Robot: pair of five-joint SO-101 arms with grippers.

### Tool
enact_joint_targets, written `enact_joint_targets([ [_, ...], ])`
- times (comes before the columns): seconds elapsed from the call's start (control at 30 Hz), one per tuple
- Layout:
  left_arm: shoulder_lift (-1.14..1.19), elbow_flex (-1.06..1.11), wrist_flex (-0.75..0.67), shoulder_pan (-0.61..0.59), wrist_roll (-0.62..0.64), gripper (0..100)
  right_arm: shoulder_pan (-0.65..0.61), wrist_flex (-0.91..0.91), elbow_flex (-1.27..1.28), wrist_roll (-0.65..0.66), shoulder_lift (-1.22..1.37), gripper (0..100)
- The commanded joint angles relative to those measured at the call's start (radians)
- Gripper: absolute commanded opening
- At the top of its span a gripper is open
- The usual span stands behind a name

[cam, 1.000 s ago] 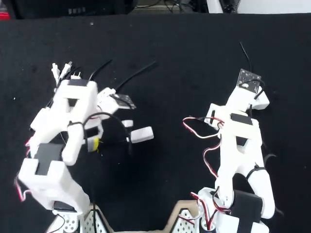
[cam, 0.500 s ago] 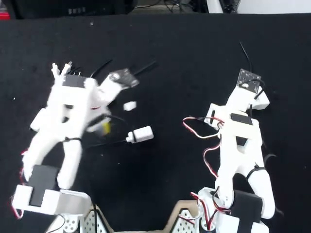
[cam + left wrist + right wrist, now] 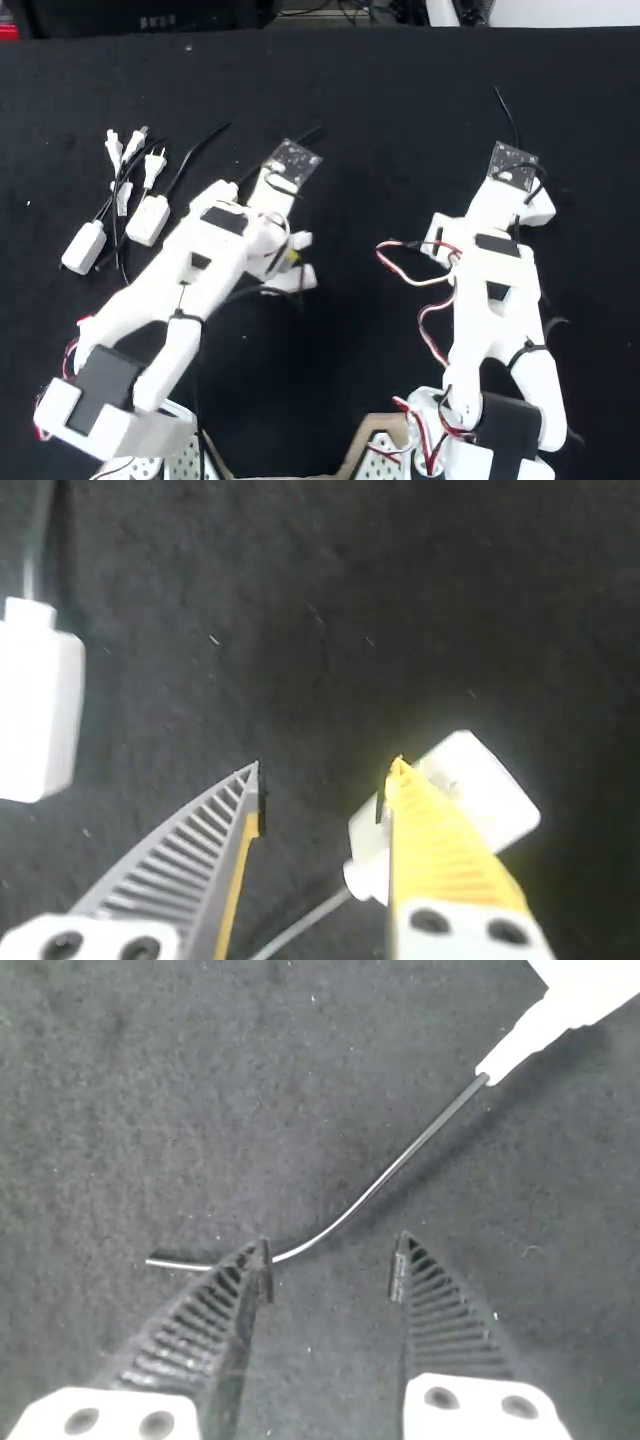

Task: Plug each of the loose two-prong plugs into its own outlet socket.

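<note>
Both spread empty: left gripper (image 3: 325, 770) sits off-centre beside a white socket (image 3: 480, 792), so closing may shove it; right gripper (image 3: 332, 1242) hangs over a wire (image 3: 400, 1175).

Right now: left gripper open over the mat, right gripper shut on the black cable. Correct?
Not quite. The right gripper is open, not shut: in the right wrist view its fingers stand apart, and the black cable lies on the mat, running past one fingertip. The left gripper is open over the mat, as you said.
</note>
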Motion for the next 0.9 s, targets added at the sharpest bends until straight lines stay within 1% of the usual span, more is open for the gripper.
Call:
enact_joint_targets([
  [0.0, -0.104, -0.064, 0.115, 0.013, 0.011, 20, 0.018, -0.023, -0.054, -0.009, -0.036, 18.4],
  [0.17, -0.230, -0.084, 0.227, -0.022, 0.005, 20, 0.018, -0.023, -0.056, -0.009, -0.036, 18.4],
  [0.33, -0.310, -0.130, 0.245, -0.166, -0.028, 21, 0.018, -0.023, -0.056, -0.009, -0.036, 18.4],
  [0.4, -0.296, -0.125, 0.227, -0.193, -0.028, 21, 0.018, -0.023, -0.056, -0.009, -0.036, 18.4],
  [0.5, -0.230, -0.093, 0.138, -0.183, -0.023, 20, 0.017, -0.023, -0.056, -0.009, -0.036, 18.4],
  [0.6, -0.123, -0.054, 0.049, -0.114, 0.029, 20, 0.017, -0.023, -0.056, -0.009, -0.036, 18.4],
  [0.67, -0.040, -0.042, 0.025, -0.048, 0.038, 20, 0.017, -0.023, -0.053, -0.009, -0.036, 18.4],
  [0.77, 0.038, -0.051, 0.026, 0.005, 0.035, 20, 0.017, -0.023, -0.051, -0.009, -0.036, 18.4],
  [0.87, 0.000, -0.084, 0.120, -0.002, 0.034, 20, 0.017, -0.023, -0.051, -0.009, -0.036, 18.4],
])
